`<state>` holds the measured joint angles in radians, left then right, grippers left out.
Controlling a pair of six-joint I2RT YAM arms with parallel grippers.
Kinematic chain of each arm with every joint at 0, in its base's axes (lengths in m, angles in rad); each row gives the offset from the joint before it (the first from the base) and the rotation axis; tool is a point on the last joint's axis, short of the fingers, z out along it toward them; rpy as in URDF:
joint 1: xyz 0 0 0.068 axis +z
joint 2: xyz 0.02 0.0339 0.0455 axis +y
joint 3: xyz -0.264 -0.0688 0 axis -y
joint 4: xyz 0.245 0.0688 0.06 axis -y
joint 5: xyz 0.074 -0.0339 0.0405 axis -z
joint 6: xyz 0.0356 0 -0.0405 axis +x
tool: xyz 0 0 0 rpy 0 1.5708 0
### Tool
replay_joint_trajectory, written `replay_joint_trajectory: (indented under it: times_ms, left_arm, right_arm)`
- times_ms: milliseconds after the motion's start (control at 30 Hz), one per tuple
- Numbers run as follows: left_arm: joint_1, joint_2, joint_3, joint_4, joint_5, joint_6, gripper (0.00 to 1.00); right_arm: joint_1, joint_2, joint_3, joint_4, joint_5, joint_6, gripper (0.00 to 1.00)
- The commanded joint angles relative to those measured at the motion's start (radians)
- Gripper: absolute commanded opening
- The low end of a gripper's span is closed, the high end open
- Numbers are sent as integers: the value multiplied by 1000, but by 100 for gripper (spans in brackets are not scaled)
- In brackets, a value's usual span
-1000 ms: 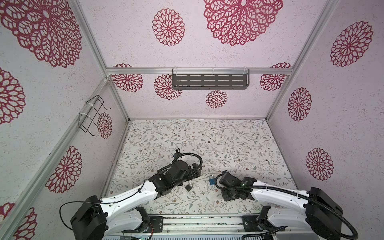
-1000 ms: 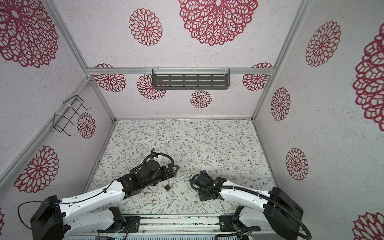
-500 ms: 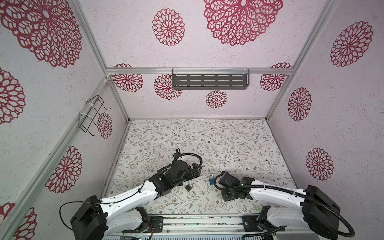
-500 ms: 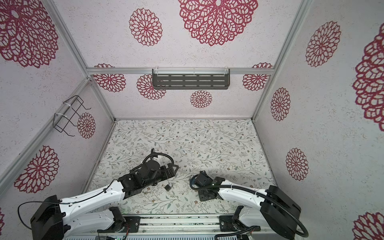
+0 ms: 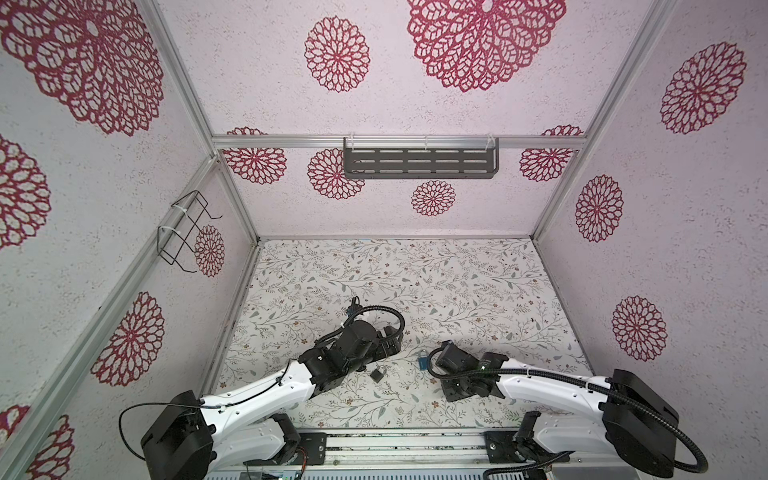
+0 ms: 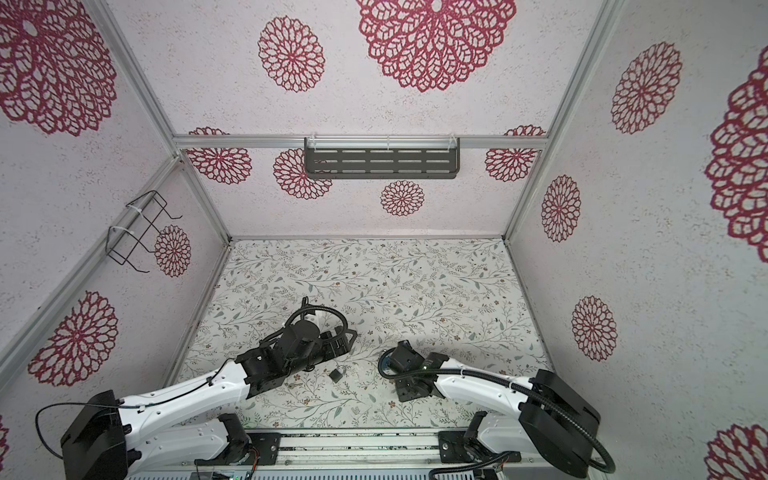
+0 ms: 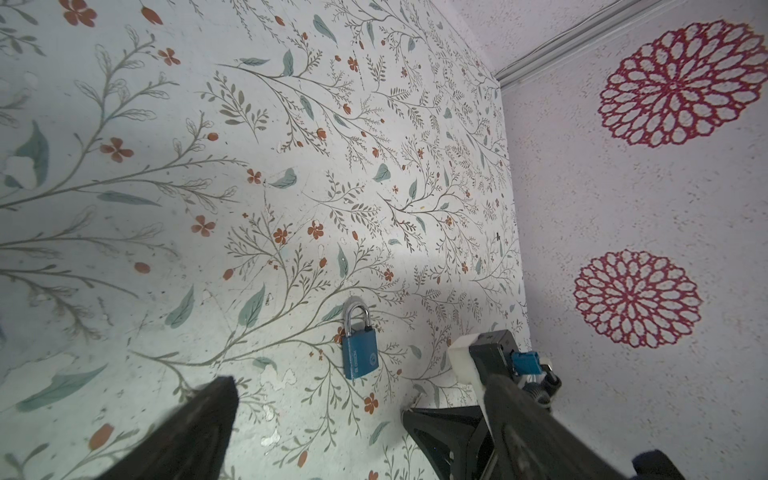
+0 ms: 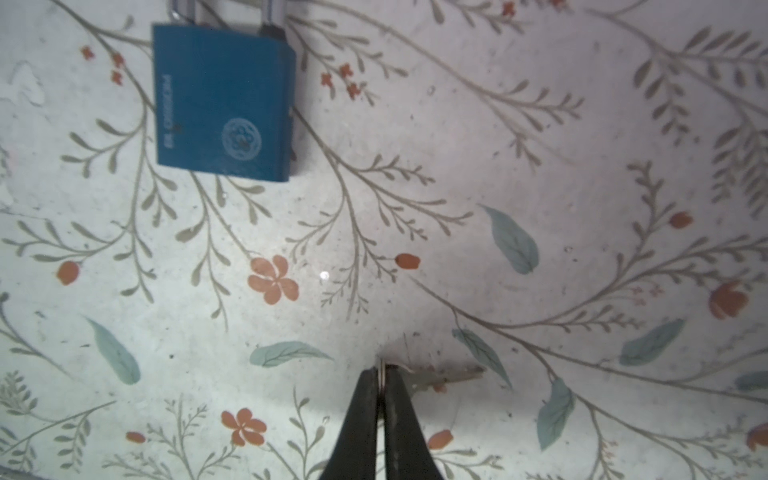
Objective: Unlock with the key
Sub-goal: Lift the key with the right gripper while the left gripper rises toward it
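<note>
A blue padlock (image 8: pixel 224 108) with a silver shackle lies flat on the floral floor, seen clearly only in the top left view. The key (image 8: pixel 446 376) lies on the floor a short way from it. My right gripper (image 8: pixel 381 373) is shut on the key's thin metal end, and the blade sticks out sideways. In both top views the right wrist (image 5: pixel 453 357) hides those fingers. My left gripper (image 7: pixel 320 399) is open just short of the blue padlock (image 7: pixel 359 349), with nothing between its fingers (image 7: pixel 440 428).
A small dark padlock (image 5: pixel 377 373) lies on the floor between the two arms, below the left gripper (image 6: pixel 347 338). A grey slotted shelf (image 5: pixel 419 163) hangs on the back wall. A wire rack (image 5: pixel 185 232) hangs on the left wall.
My right gripper's jaws have closed down onto the key. Both arms stay almost where they were.
</note>
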<state>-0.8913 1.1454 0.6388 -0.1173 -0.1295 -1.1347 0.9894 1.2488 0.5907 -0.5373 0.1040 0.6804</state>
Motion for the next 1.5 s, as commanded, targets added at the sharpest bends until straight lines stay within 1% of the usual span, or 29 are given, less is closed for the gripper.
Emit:
replay_joint_trajectory:
  times_ms: [0,267,400,567,833,1033,1167,1333,1467]
  left_arm:
    - [-11,-13,5,23,-15,1,97]
    - [-10,-30,15,21,-18,22,97]
    - [-9,-48,25,15,-29,53,97]
    - [-8,-80,40,7,-49,110,97]
    - [-3,-136,103,-67,-103,274,97]
    - [-2,-178,107,-37,-110,423,97]
    - [-2,-190,111,-7,-116,551,100]
    - [-2,-199,80,100,-90,684,92]
    - [-1,-200,47,173,-48,757,86]
  right_arm:
    - [5,-9,40,-18,27,-25,7]
    - [2,-73,66,-6,46,-28,2]
    - [-4,-122,91,4,48,-23,1]
    - [-40,-167,131,38,20,-26,0]
    - [-112,-184,241,34,-16,-66,0]
    - [-181,-176,324,49,-108,-90,0]
    - [-206,-162,386,66,-162,-88,0]
    - [-213,-112,474,81,-223,-81,0]
    - [-213,-79,526,78,-253,-75,0]
